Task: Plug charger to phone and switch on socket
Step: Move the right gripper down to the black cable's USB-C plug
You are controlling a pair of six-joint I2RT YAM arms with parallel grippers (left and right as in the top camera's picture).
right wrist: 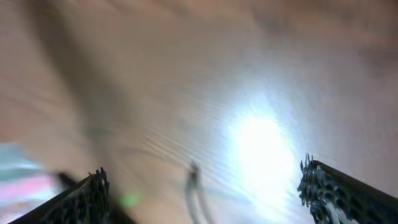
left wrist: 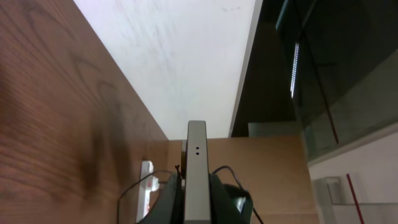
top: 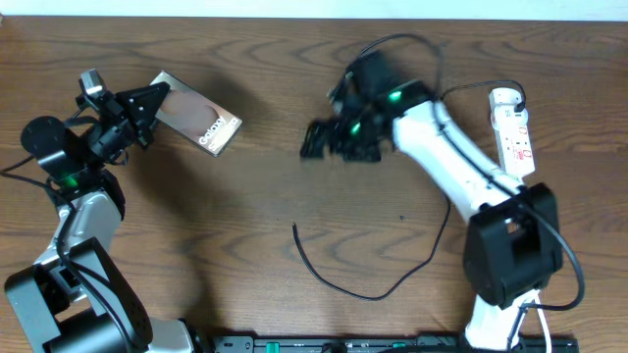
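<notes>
left gripper (top: pixel 147 101): clamped on one end of the phone (top: pixel 204 120); in the left wrist view the phone's thin edge (left wrist: pixel 197 177) sat tight between the two fingers
phone: at about 10 o'clock on the wooden table (top: pixel 245 211), turned at a slant, with its free end pointing to 4 o'clock; I could not tell if it was lifted or lying flat
right gripper (top: pixel 312 145): fingers wide apart with nothing in them, near the middle of the table; its own view was too blurry to show more
charger: the thin black cable (top: pixel 378 292) lay in a loop at 6 o'clock from the right gripper; its free tip (top: pixel 294 226) pointed to 12 o'clock, well apart from both the phone and the gripper
socket (top: pixel 513 123): the white power strip lay at 2 o'clock, by the right arm; the charger was plugged into it, and the switch was too small to read
step in hand: the phone was held ready and the charger was not yet picked up, so the job looked early
next move: I think the right gripper had to go down toward 6 o'clock and pinch the cable just behind the tip, so the tip could point straight at the phone's port
</notes>
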